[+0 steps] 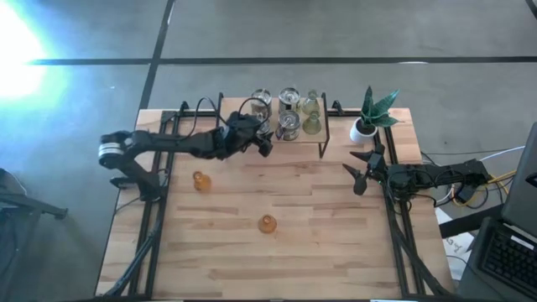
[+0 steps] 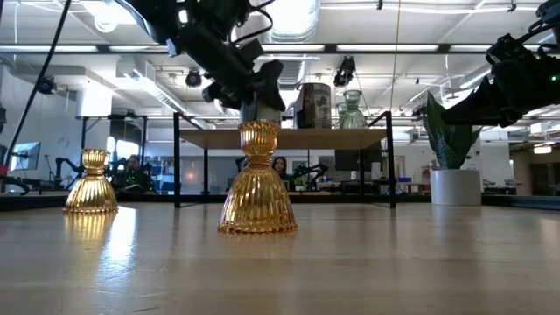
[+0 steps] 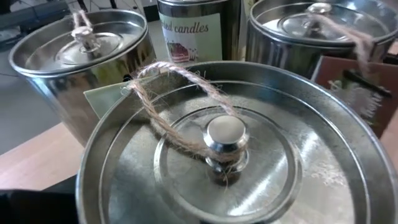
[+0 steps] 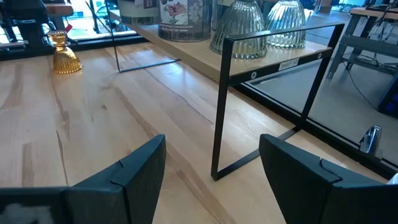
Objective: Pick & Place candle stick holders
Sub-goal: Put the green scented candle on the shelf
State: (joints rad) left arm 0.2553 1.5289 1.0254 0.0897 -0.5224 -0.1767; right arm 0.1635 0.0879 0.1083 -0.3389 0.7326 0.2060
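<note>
Two orange glass holders stand upright on their flared bases on the table, one at the left (image 1: 201, 180) and one nearer the front (image 1: 267, 224); the low view shows them too (image 2: 91, 184) (image 2: 257, 179). Two pale green holders (image 1: 312, 113) stand on the small shelf (image 1: 323, 138) beside four silvery lidded tins (image 1: 288, 124). My left gripper (image 1: 264, 141) is at the shelf's left end, right by the nearest tin; that tin's lid with knob and twine (image 3: 225, 134) fills its wrist view. My right gripper (image 1: 361, 172) is open and empty, low over the table right of the shelf (image 4: 211, 149).
A green plant in a white pot (image 1: 369, 122) stands at the back right, close to my right gripper. The shelf's black metal frame (image 4: 221, 106) stands just ahead of my right gripper. The table's wooden middle and front (image 1: 277, 260) hold only the two orange holders.
</note>
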